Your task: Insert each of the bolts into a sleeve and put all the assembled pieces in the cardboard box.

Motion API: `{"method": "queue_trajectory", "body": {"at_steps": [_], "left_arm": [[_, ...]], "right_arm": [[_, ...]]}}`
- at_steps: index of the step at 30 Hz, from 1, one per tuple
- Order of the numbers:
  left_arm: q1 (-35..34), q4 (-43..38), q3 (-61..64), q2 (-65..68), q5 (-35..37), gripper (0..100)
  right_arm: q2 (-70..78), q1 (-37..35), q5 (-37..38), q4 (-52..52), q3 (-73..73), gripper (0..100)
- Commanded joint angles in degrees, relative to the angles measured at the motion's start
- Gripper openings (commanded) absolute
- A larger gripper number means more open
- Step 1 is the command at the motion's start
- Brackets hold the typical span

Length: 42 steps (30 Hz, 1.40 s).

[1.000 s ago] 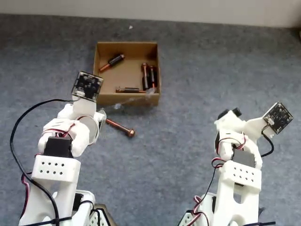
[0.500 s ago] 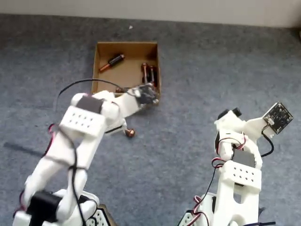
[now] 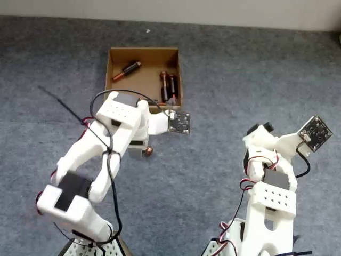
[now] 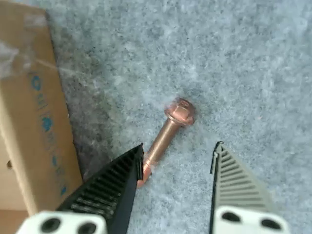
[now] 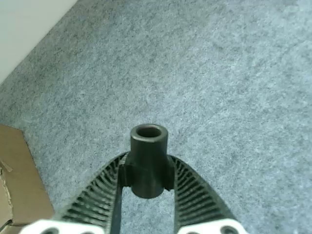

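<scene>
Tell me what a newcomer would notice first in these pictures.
A copper bolt lies on the grey carpet beside the cardboard box, with the open left gripper right over it. Off to the other side, the right gripper is clamped on a black sleeve, its open end facing the camera. Inside the box lie several finished pieces.

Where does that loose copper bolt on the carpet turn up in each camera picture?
High view: the bolt shows its head from under the left arm, on the arms' side of the cardboard box.
Left wrist view: on the carpet between the fingers of the open left gripper, beside the box wall.
Right wrist view: instead, a sleeve held in the right gripper, box corner at the edge.
Shared landmark: the cardboard box.
</scene>
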Motion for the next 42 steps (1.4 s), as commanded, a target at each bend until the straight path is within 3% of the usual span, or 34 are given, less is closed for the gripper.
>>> {"method": "queue_trajectory", "body": {"at_steps": [1, 7, 15, 19, 22, 35, 42], "left_arm": [[2.07, 0.18, -5.49, 4.62, -0.79, 24], [2.24, 0.26, -12.09, 13.67, -0.44, 23], [3.56, 0.62, -13.58, 18.95, -0.35, 8], [3.65, 4.92, -14.11, 18.86, -0.35, 0], [3.56, 8.62, -14.11, 17.63, 0.53, 1], [3.65, 12.66, -8.22, -8.22, 18.81, 1], [4.18, -2.73, 8.13, -23.87, 32.26, 1]], "right_arm": [[-1.63, -0.75, -0.26, -1.27, 0.22, 0.4], [-1.63, -0.84, -0.26, -1.36, 1.19, 0.4], [-1.63, -0.84, -0.26, -1.36, 1.19, 0.4], [-1.71, -0.84, -0.26, -1.36, 1.19, 0.4], [-1.71, -0.84, -0.26, -1.36, 1.19, 0.4], [-2.24, -0.84, -0.18, -1.27, 1.45, 0.4], [-2.24, -4.62, 6.86, -1.27, 1.63, 0.4]]}}
